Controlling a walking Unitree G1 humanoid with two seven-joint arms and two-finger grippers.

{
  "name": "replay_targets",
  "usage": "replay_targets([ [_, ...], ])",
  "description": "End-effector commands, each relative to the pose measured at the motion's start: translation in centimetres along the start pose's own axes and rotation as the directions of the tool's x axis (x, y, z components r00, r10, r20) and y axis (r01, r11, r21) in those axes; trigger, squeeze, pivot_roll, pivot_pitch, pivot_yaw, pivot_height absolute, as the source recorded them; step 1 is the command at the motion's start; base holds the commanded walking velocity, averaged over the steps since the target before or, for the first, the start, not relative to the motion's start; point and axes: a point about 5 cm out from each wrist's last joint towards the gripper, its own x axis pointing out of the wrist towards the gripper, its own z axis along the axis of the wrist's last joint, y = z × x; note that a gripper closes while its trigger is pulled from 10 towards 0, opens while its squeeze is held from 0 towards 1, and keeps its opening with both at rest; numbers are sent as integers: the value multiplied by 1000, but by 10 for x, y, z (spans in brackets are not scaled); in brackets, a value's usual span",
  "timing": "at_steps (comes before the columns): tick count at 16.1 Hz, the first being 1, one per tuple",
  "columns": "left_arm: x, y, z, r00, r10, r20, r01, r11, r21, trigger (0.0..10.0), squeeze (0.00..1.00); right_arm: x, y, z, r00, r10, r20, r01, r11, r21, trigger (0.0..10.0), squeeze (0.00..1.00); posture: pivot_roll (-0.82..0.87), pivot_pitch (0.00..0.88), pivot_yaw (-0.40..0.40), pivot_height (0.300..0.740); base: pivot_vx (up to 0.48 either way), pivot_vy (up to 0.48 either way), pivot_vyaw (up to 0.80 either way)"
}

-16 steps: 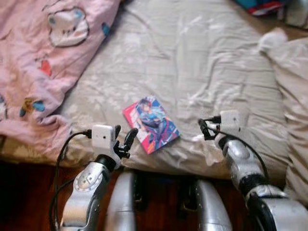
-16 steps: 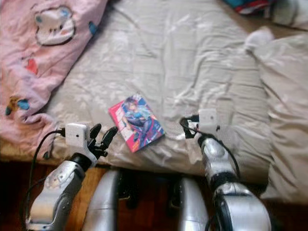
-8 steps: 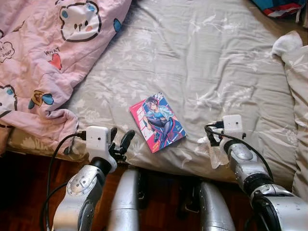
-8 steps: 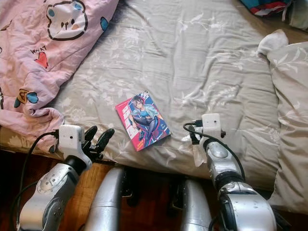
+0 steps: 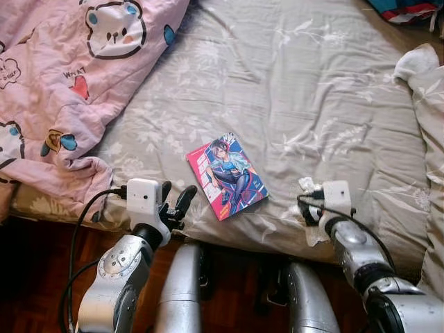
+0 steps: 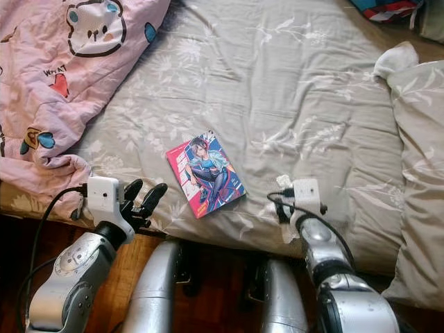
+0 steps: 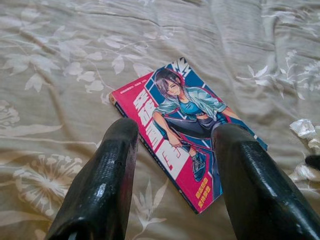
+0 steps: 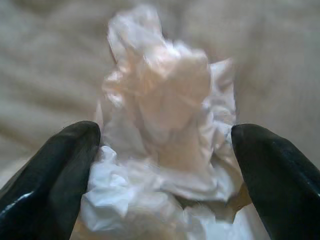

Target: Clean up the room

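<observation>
The crumpled wrapper (image 8: 165,145), lying at the near edge of the bed (image 5: 312,90), is bracketed by the spread right gripper (image 8: 165,165), so closure is required next, while the book (image 5: 227,176) is faced by the parted left gripper (image 7: 172,165).

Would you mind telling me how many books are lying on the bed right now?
1. The comic book lies flat on the grey sheet near the bed's front edge, just ahead of the left gripper. Others may hide under the pink blanket.

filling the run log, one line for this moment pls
left gripper: open, aimed at comic book | right gripper: open around crumpled wrapper | bed
</observation>
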Motion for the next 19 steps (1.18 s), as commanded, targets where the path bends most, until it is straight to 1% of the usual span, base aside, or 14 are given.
replay_targets([
  [1,-8,3,-8,999,12,-45,-12,1000,-8,10000,0,-6,0,-29,995,-5,-104,4,1000,-10,10000,0,232,617,129,646,0,0,0],
  [2,-8,3,-8,999,12,-45,-12,1000,-8,10000,0,-6,0,-30,994,-7,-108,6,1000,-11,10000,0,232,617,129,646,0,0,0],
  [3,-7,2,-8,999,13,-46,-13,1000,-7,10000,0,-7,-1,-34,993,-9,-117,9,1000,-5,4471,0,232,617,129,646,0,0,0],
  [4,-8,2,-8,999,13,-46,-13,1000,-7,10000,0,-7,-1,-35,993,-13,-121,13,1000,-3,1647,0,234,618,130,646,0,0,0],
  [5,-8,2,-8,999,14,-47,-14,1000,-7,10000,0,-8,0,-36,992,-11,-124,11,1000,-3,0,0,234,618,130,646,0,0,0],
  [10,-9,1,-11,998,19,-53,-19,1000,-5,10000,0,-7,2,-35,993,-7,-120,7,1000,-2,0,0,231,615,126,646,0,0,0],
  [15,-9,2,-13,998,29,-59,-29,1000,1,10000,0,-6,3,-29,995,-6,-103,6,1000,-5,0,0,225,612,121,646,0,0,0],
  [19,-8,0,-14,998,30,-57,-30,1000,1,10000,0,-6,6,-32,995,-2,-103,2,1000,-3,0,0,221,606,117,646,0,0,0],
])
